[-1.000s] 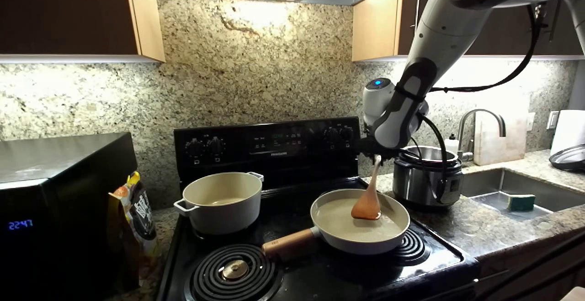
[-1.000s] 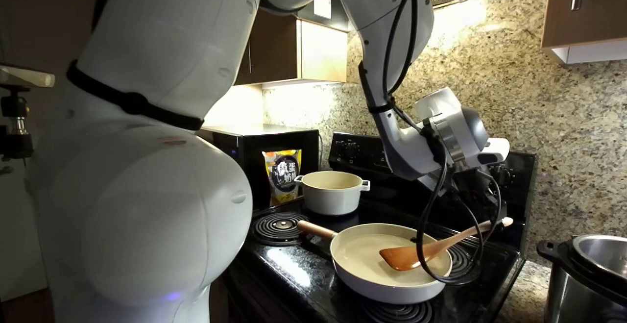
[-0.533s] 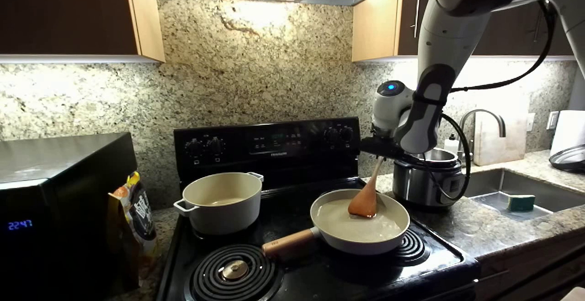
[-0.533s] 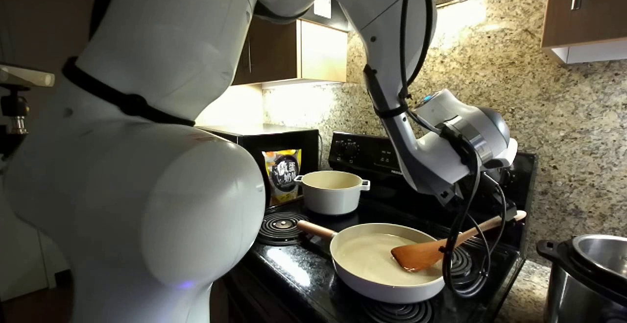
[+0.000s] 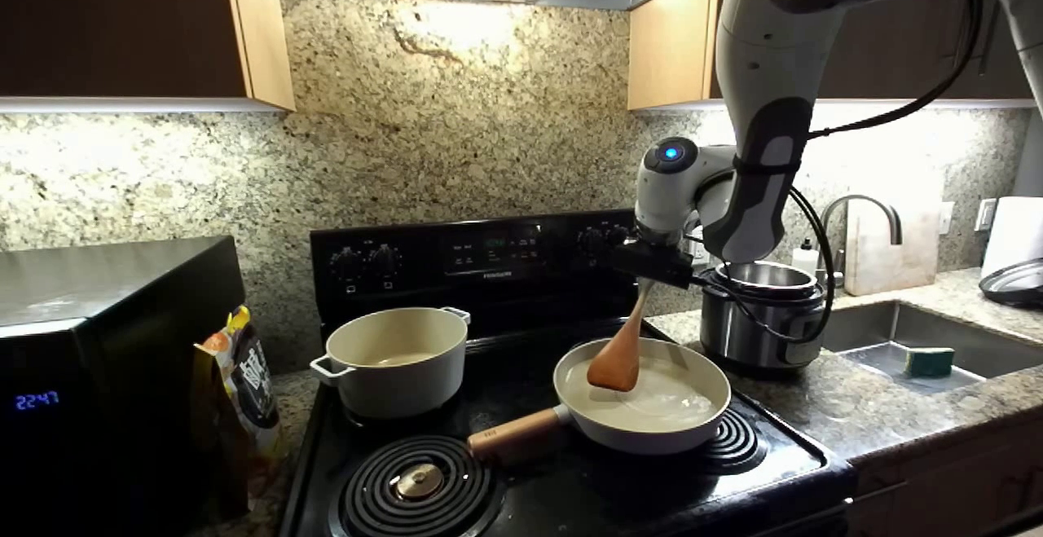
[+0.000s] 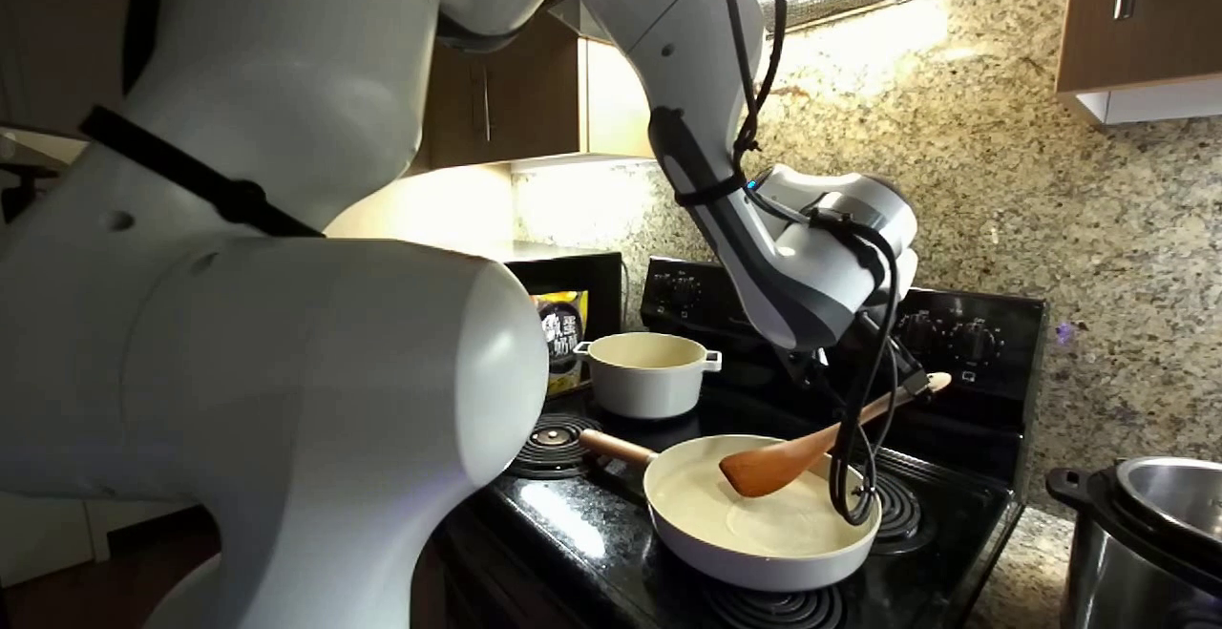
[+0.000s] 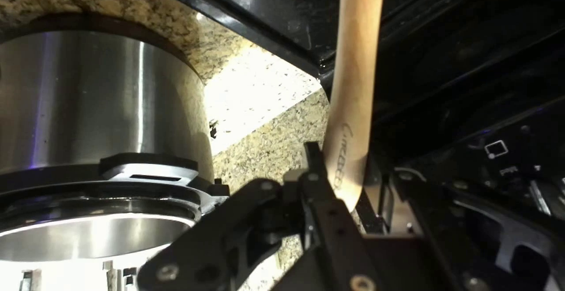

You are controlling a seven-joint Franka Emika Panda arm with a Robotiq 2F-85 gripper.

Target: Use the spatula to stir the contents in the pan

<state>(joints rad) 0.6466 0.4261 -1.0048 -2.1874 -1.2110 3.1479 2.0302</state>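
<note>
Stir: wooden spatula (image 5: 623, 349) over frying pan (image 5: 644, 442)

Gripper (image 7: 344, 180) clamped on spatula handle (image 7: 355, 74), jaws handle-narrow. In an exterior view, blade (image 5: 615, 366) tilts over pan's left half, lower centre-right; contact with pale contents (image 5: 664, 398) unclear. Best: dip lightly, circle slowly, don't knock pan.

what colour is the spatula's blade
Orange-brown; the spatula's blade shows best in an exterior view.
</note>
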